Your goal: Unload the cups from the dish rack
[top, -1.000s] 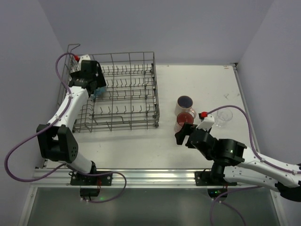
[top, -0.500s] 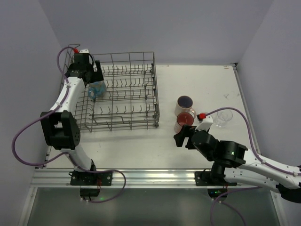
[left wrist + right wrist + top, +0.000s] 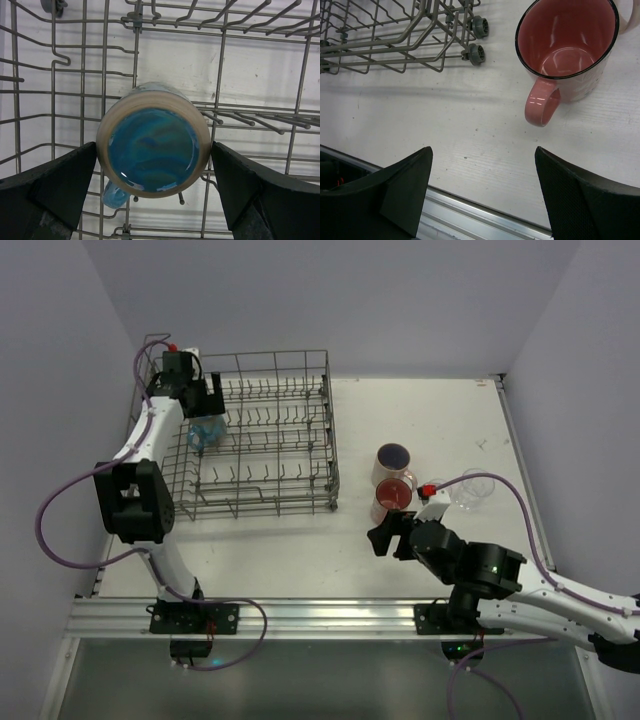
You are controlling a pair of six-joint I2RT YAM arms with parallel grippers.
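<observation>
One cup in rack: blue mug (image 3: pixel 154 141), among the prongs at the left end of the dish rack (image 3: pixel 328 420).
Left gripper (image 3: pixel 152 150): fingers spread wide, flanking the blue mug.
Right gripper (image 3: pixel 482 155): open, empty, over the table (image 3: pixel 430 420) beside the red mug (image 3: pixel 565 45).
Four cups on table: red mug, cream mug (image 3: pixel 393 462), two clear tumblers (image 3: pixel 475 488).
</observation>
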